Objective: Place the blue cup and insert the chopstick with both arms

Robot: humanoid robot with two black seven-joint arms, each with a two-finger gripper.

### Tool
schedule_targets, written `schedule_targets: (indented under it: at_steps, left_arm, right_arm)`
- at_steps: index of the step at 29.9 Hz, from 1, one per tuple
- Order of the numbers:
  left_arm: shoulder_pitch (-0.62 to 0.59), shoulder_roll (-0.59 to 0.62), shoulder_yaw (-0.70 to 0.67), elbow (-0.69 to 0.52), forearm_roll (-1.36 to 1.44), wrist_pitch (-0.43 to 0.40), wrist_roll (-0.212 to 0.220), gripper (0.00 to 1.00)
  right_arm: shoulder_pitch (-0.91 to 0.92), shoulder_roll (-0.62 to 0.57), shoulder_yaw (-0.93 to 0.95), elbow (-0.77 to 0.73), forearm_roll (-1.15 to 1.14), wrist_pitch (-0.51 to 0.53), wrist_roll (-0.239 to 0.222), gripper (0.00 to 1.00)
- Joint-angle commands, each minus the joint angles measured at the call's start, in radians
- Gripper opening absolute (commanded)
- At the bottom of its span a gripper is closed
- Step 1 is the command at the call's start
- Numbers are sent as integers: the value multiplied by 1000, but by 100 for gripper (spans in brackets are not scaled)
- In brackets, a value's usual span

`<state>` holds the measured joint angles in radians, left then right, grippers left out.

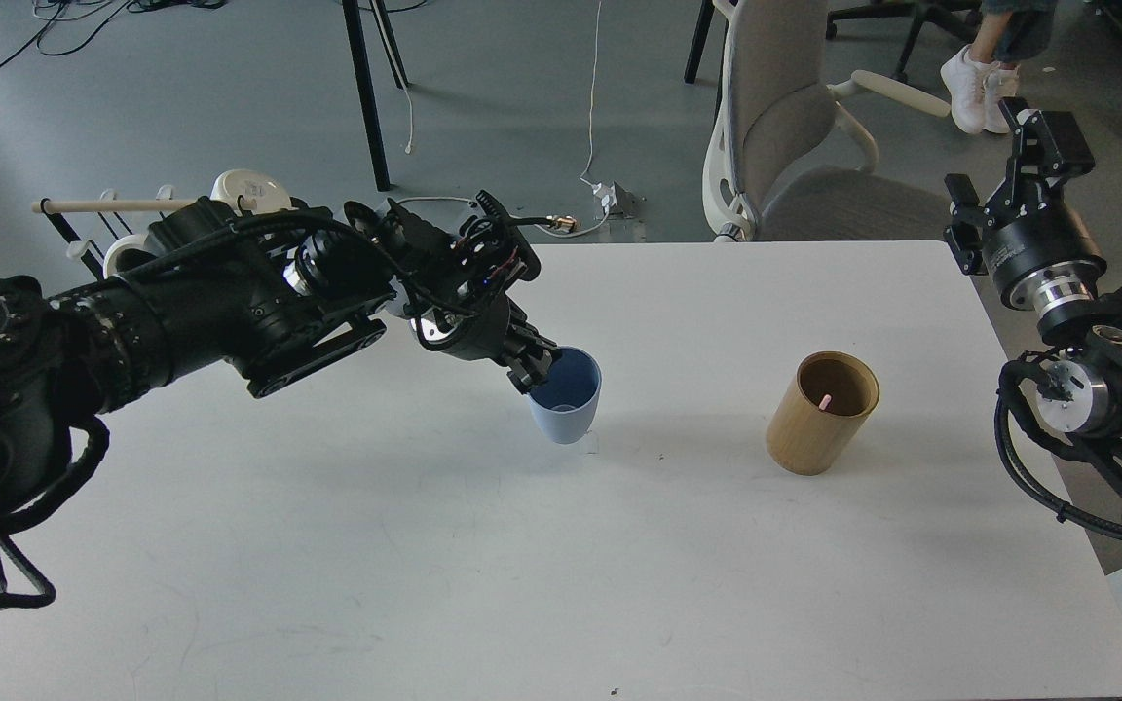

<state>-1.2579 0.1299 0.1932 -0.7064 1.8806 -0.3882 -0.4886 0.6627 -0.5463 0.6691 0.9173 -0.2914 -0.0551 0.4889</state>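
The blue cup (pixel 567 397) is held in the air above the middle of the white table (pixel 542 545), pale blue outside, darker inside. My left gripper (pixel 536 372) reaches in from the left and is shut on the cup's left rim. A pink chopstick tip (pixel 824 400) shows inside the tan bamboo cylinder (pixel 820 412), to the cup's right. My right gripper (pixel 1036 148) is raised beyond the table's right edge, away from both; its fingers look apart and hold nothing.
A black wire rack with white mugs (pixel 247 187) and a pale wooden rod (pixel 113 205) stands at the table's back left, partly behind my left arm. A grey office chair (pixel 785 127) stands behind the table's far edge.
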Motion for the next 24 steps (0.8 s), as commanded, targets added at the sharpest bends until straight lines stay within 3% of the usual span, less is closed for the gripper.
schedule_targets:
  at_steps: [1,6,10,21,24]
  left_arm:
    - [34,-15,0,2,0,0,0,4]
    - [43,-36,-1,25,0,0,0,6]
    - [45,-36,-1,31,-2,2,0,14]
    - [40,20,-15,5,-99,-3,0,47]
    - [31,57,-27,-13,-199,-11,0,63]
  right_arm:
    - [0,0,-2,0,0,0,0,95]
    - [0,-1,-3,0,0,0,0,95]
    - [0,0,-5,0,0,0,0,95]
    - [0,-1,-8,2,0,1,0,95]
    - [5,-4,-13,12,-8,1,0,95]
